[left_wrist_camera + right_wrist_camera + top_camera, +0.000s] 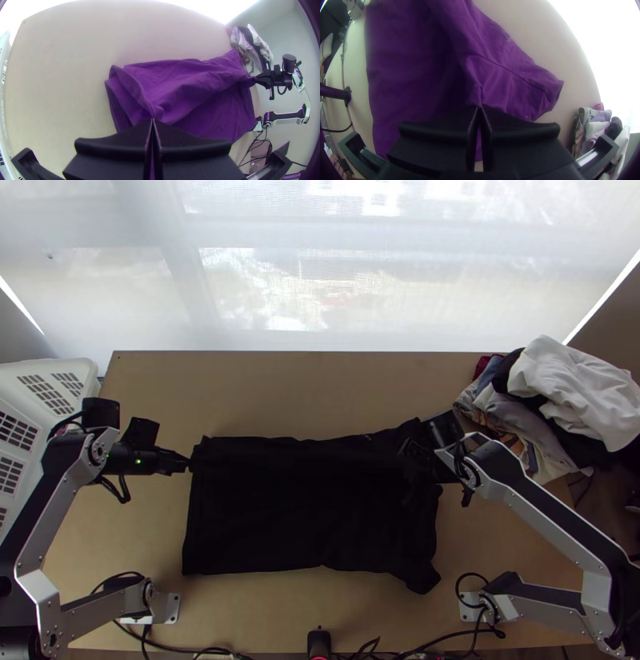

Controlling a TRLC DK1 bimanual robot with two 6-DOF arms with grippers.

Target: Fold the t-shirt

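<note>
Recording what looks like an early fold, judged from both grippers pinching the garment near its two ends. At left, past a white basket [22, 370], the left gripper [189, 463] has its fingers pressed together on the shirt's left end, toward the far corner. The t-shirt [304, 516] lies across the middle of the table [320, 392], mostly spread, its long sides running left to right. At right, the right gripper [256, 79] is closed on a pinch of cloth inward of the far sleeve [543, 93]; another corner [418, 577] juts out at near right. Beyond, at far right, sits a heap of clothes [552, 392]. Next move probably calls for both grippers to carry the pinched line together toward the near side, keeping it taut, then lay it flat and let go; uneven travel could skew the fold. View comparison: the top view gives the whole outline, but folds inside it are hard to read. The left wrist view brings out layered edges at the left end and a ridge running between the grips; the right wrist view adds creases fanning into the far sleeve.
</note>
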